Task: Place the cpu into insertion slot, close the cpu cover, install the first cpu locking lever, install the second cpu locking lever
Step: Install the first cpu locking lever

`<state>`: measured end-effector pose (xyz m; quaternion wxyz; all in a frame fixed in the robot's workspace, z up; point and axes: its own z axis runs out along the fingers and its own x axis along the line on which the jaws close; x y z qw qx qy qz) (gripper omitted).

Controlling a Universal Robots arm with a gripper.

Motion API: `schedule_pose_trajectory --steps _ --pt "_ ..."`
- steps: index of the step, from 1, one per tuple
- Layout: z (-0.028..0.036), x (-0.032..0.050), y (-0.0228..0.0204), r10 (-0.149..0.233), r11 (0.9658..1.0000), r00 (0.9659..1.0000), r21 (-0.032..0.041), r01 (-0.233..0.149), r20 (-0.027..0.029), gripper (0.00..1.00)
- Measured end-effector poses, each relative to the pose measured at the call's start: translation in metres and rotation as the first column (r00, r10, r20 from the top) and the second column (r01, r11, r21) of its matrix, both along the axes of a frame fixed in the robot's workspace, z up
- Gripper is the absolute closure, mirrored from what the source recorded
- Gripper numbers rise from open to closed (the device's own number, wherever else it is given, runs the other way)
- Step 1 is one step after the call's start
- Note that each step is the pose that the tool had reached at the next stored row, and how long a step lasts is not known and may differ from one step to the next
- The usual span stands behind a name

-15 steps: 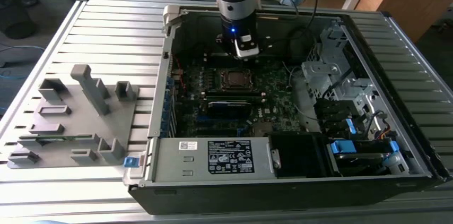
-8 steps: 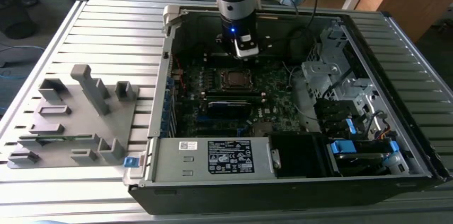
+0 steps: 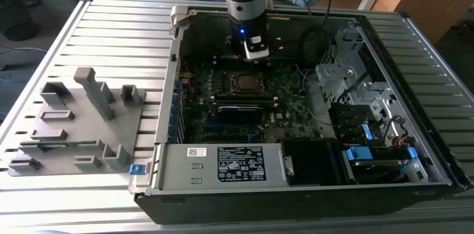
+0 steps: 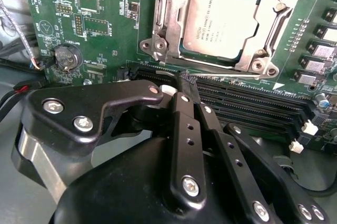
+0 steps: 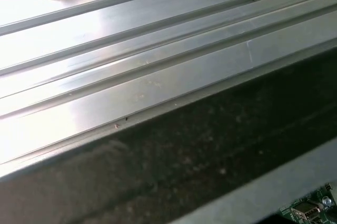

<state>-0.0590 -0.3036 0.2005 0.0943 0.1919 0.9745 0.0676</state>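
In the second wrist view the cpu (image 4: 224,20), a square chip with a dull silver top, lies in the insertion slot (image 4: 184,50). The cpu cover (image 4: 266,24), a silver frame plate, lies flat around it. My gripper (image 4: 188,79) hovers just off one edge of the socket, over the long black memory slots, its two black fingers (image 4: 185,129) shut together with nothing between them. In the exterior view the gripper (image 3: 256,55) hangs inside the open computer case, a little behind the socket with the cpu (image 3: 243,82). I cannot make out how the locking levers stand.
The green motherboard (image 3: 285,92) lies in the open case (image 3: 296,195) on a ribbed metal table (image 5: 131,50). A grey fixture block (image 3: 81,123) stands at the exterior view's left. Drive cages and cables (image 3: 356,90) crowd the exterior view's right. A coin battery (image 4: 67,57) sits near the socket.
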Motion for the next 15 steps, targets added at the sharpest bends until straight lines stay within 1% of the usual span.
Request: schedule_pose_trajectory --steps 9,15 --pt "-0.0005 -0.0001 -0.0006 0.000 1.0000 1.0000 -0.0005 0.000 0.0001 0.89" --pt "-0.0016 -0.0001 -0.0024 0.000 1.0000 1.0000 -0.0061 0.000 -0.0001 0.89"
